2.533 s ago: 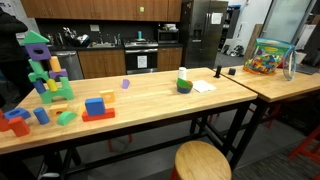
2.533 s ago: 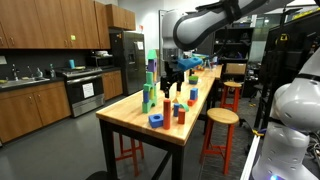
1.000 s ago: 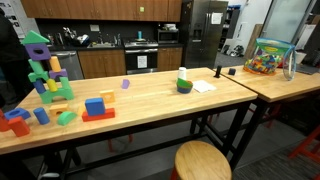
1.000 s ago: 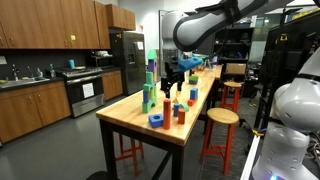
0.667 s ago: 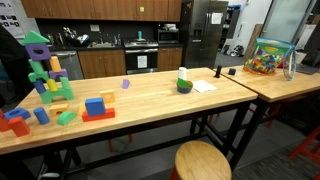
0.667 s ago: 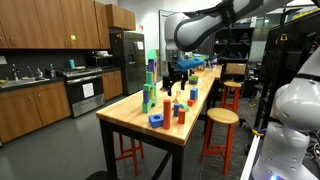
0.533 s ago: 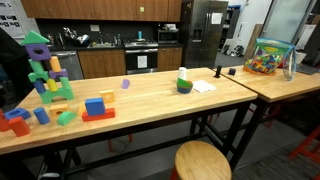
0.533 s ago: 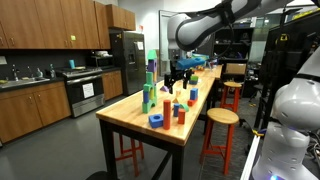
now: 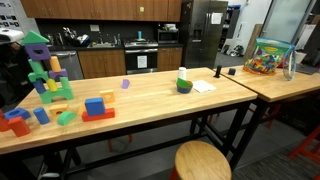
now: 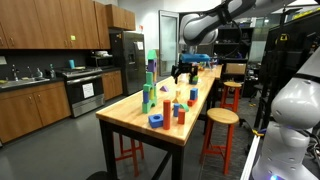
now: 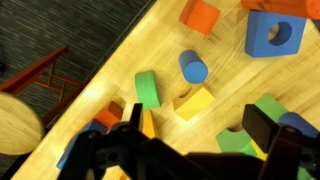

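Wooden tabletop (image 11: 115,70) carries scattered toy blocks (image 11: 273,35); above a yellow block (image 11: 196,102) and green block (image 11: 147,88) the claw (image 11: 190,150) hangs spread wide, gripping nothing.

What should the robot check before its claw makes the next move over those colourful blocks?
1. The gripper open and empty: ok, the jaws stand wide with nothing between them.
2. Blocks in sight below: ok, the yellow block, the green block and the blue cylinder lie on the table in the wrist view.
3. Lined up over one block: cannot tell; the yellow block is nearest the gap.
4. The block tower standing: ok, upright in both exterior views.
5. Room between the gripper and the block tower: cannot tell from these angles.
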Robot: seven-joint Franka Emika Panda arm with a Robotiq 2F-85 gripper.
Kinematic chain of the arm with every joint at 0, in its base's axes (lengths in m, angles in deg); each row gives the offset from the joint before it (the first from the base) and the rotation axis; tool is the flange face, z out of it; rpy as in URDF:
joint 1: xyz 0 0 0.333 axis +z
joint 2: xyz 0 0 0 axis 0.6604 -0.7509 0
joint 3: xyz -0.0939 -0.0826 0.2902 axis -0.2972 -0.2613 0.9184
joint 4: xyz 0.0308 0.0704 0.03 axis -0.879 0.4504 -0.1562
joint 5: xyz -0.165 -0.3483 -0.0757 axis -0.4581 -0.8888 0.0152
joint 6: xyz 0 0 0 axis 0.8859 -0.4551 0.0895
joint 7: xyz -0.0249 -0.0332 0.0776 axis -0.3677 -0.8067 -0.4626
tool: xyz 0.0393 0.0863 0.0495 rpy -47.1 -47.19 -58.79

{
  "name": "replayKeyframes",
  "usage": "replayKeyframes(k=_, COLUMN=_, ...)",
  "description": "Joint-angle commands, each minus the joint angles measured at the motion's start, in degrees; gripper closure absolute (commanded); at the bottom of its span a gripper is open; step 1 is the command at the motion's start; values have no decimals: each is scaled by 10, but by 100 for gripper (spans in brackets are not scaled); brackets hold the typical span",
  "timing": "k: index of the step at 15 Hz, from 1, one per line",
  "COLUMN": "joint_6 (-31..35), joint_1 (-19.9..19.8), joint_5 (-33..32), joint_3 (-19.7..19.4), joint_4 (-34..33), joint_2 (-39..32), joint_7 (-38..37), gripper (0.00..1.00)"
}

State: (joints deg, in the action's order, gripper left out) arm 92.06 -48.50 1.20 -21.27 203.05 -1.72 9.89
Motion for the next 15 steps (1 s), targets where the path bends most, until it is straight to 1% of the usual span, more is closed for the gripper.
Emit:
replayKeyframes(k=1, joint_6=11, joint_1=-20, joint_5=13, joint_3=-17, joint_4=-9, joint_2=-10, joint_7=-21, gripper=0)
replayKeyframes(k=4, joint_6=10, joint_1=-31, joint_5=52, joint_3=-43, joint_4=-9, joint_2=-23, joint_7=-16, gripper=0)
replayKeyframes(k=7, joint_6=11, joint_1=-41, joint_5=111, joint_3=-75, joint_4=-5, joint_2=-38, joint_7=-14, gripper=0)
replayKeyframes(k=10, joint_6=39, joint_1=-53, joint_5=164, joint_3=-92, joint_4=6, joint_2=-45, joint_7=-46, gripper=0)
replayKeyframes(k=11, joint_6=47, joint_1=-53, joint_5=178, joint_3=-96, joint_4=8, joint_2=-47, joint_7=-43, gripper=0)
replayKeyframes(k=12, joint_6=48, joint_1=-51, joint_5=177, joint_3=-95, joint_4=11, joint_2=-46, joint_7=-33, gripper=0)
replayKeyframes(k=13, joint_6=36, joint_1=-54, joint_5=163, joint_3=-95, joint_4=5, joint_2=-48, joint_7=-25, gripper=0)
replayKeyframes(k=15, joint_6=39, joint_1=-54, joint_5=166, joint_3=-96, joint_4=6, joint_2=-49, joint_7=-25, gripper=0)
